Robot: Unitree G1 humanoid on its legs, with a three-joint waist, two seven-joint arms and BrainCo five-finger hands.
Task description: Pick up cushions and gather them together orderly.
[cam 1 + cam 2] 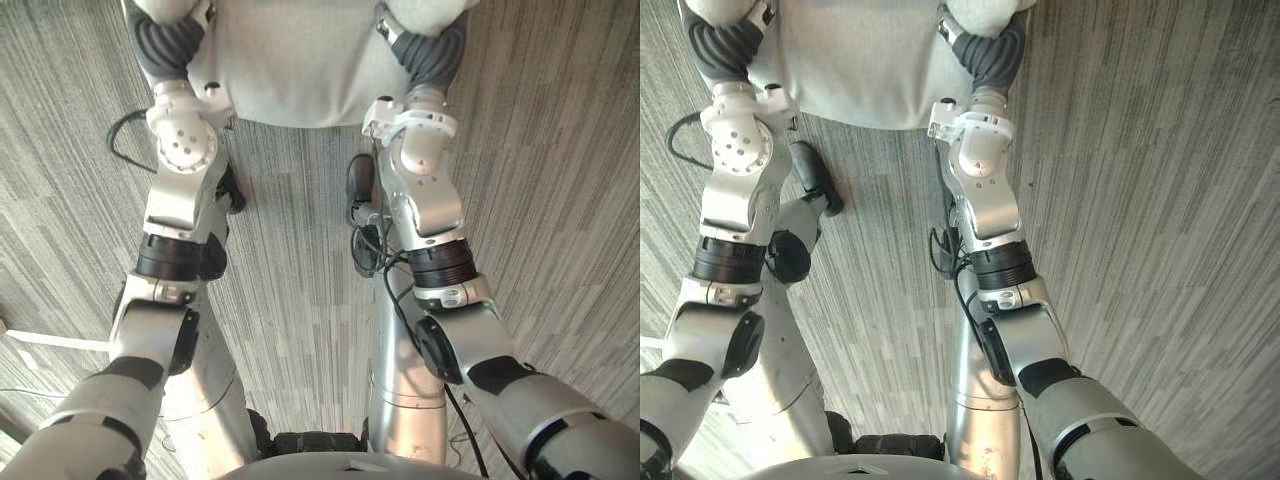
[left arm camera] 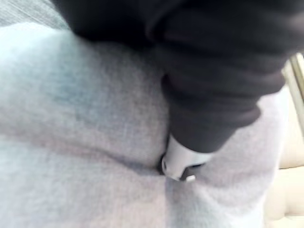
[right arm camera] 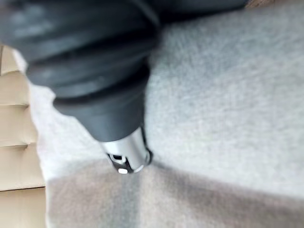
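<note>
Grey woven fabric covers the cushion [image 1: 300, 60], which is seen at the far edge of the head views, over the striped carpet [image 1: 560, 200] and between the two outstretched arms. It is flanked by the left hand [image 1: 165, 40] at its left side and the right hand [image 1: 435, 55] at its right side. Whether it rests on anything underneath cannot be told.

The cushion is judged to be light, soft and easily dented. The cloth should give fair friction, so little slipping is expected. It would best be squeezed evenly from both sides, at mid-height, so that it neither folds nor tips.

In the head views, the dark ribbed covers and silver finger parts are seen against the fabric. The close-up from each wrist adds more. On the left, a single silver part [image 2: 180, 164] is pushed into a crease of the cloth; on the right, a matching silver part [image 3: 128, 156] is sunk in likewise. The rest of the fingers are hidden, so whether they are spread or curled cannot be told. A pale beige ribbed surface [image 3: 19, 166] is also shown beyond the cushion's edge, though what it is cannot be made out.
</note>
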